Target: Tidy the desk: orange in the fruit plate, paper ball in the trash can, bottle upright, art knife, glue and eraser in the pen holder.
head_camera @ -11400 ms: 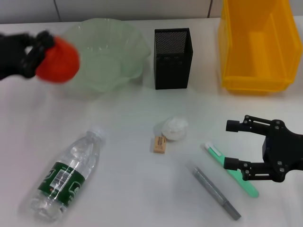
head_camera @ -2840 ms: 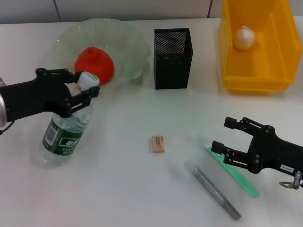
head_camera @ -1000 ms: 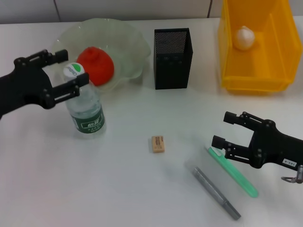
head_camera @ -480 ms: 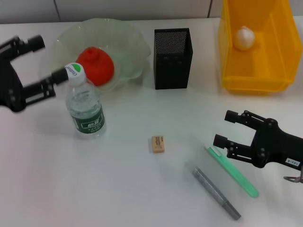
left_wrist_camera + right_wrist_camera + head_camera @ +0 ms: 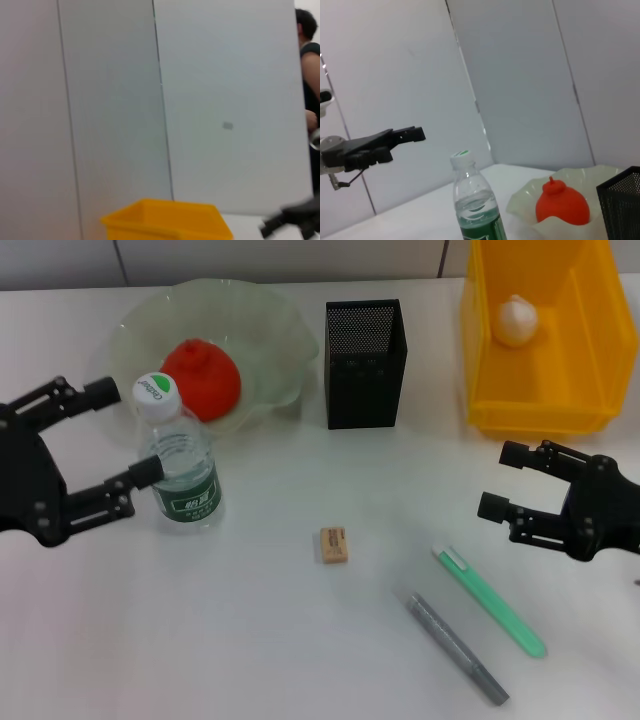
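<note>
The left gripper [image 5: 115, 435] hangs with its fingers spread wide, just left of the bottle [image 5: 178, 460] — clear plastic, green label, white cap, standing upright in front of the fruit plate [image 5: 265, 335]. The orange [image 5: 200, 378] lies in that pale green scalloped bowl. The black mesh pen holder [image 5: 365, 362] stands mid-desk; the tan eraser [image 5: 335, 544] lies in front of it, beside a green pen-like tool [image 5: 490, 601] and a grey one [image 5: 456, 646]. The paper ball [image 5: 516, 319] sits in the yellow trash can [image 5: 535, 405], whose top is cut off. The right gripper [image 5: 518, 483] hovers open — its arm runs off the edge.
</note>
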### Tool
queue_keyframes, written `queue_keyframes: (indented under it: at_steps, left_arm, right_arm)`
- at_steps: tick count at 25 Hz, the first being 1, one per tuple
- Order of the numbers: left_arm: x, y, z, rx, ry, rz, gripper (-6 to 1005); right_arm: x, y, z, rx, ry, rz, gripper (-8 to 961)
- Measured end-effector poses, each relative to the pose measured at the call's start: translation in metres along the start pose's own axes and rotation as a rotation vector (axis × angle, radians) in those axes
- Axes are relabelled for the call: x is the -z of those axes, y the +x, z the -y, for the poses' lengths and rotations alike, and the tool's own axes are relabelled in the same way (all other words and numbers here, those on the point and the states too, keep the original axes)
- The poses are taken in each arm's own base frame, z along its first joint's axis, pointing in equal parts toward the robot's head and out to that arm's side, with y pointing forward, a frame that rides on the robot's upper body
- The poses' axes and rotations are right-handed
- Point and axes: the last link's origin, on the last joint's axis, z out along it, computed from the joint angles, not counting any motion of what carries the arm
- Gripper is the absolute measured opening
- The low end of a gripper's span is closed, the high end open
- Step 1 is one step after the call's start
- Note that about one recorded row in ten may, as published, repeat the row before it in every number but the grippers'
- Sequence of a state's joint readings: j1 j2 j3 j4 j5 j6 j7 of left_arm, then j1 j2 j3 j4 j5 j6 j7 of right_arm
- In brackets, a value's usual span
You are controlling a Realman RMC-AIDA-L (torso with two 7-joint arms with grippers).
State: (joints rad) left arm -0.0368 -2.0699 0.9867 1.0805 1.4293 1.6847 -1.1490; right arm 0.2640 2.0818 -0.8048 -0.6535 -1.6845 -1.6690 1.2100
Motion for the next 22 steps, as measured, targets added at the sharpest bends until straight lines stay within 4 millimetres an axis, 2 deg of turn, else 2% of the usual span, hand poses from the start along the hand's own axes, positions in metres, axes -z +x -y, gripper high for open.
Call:
queue_keyframes:
  at_steps: [1, 2, 3, 6, 7, 9, 11, 12, 13, 17, 22]
  left_arm:
    - [-0.001, -0.003, -0.002, 0.002, -0.011, 0.007, 796]
    - [-0.005, -0.012, -0.006, 0.0, -0.038, 0.026, 796]
    - [-0.005, -0.012, -0.006, 0.0, -0.038, 0.026, 796]
    - [-0.012, -0.028, -0.013, 0.005, -0.077, 0.044, 796]
    - [-0.014, -0.034, -0.016, 0.009, -0.093, 0.049, 796]
    - [-0.017, -0.043, -0.021, 0.015, -0.111, 0.056, 796]
    - [-0.019, -0.052, -0.024, 0.012, -0.116, 0.067, 796]
    - [-0.019, -0.059, -0.026, 0.018, -0.111, 0.074, 796]
    - [-0.019, -0.059, -0.026, 0.018, -0.111, 0.074, 796]
    - [-0.018, -0.065, -0.029, 0.036, -0.109, 0.075, 795]
    - [-0.02, -0.067, -0.031, 0.044, -0.118, 0.078, 796]
  right_arm:
    - [0.0, -0.005, 0.002, 0.005, -0.005, -0.012, 792]
    - [-0.002, -0.019, 0.005, 0.015, -0.032, -0.076, 792]
    - [-0.002, -0.019, 0.005, 0.015, -0.032, -0.076, 791]
    - [-0.011, -0.044, 0.008, 0.025, -0.073, -0.234, 791]
    - [-0.024, -0.061, 0.008, 0.03, -0.083, -0.379, 791]
    - [-0.029, -0.067, 0.007, 0.034, -0.082, -0.429, 791]
    - [-0.044, -0.082, 0.006, 0.05, -0.068, -0.549, 791]
    - [-0.058, -0.094, 0.005, 0.045, -0.051, -0.637, 775]
    - [-0.058, -0.094, 0.005, 0.045, -0.051, -0.637, 764]
    - [-0.09, -0.118, -0.001, 0.034, 0.02, -0.816, 719]
    - [-0.109, -0.124, -0.008, -0.012, 0.152, -0.947, 696]
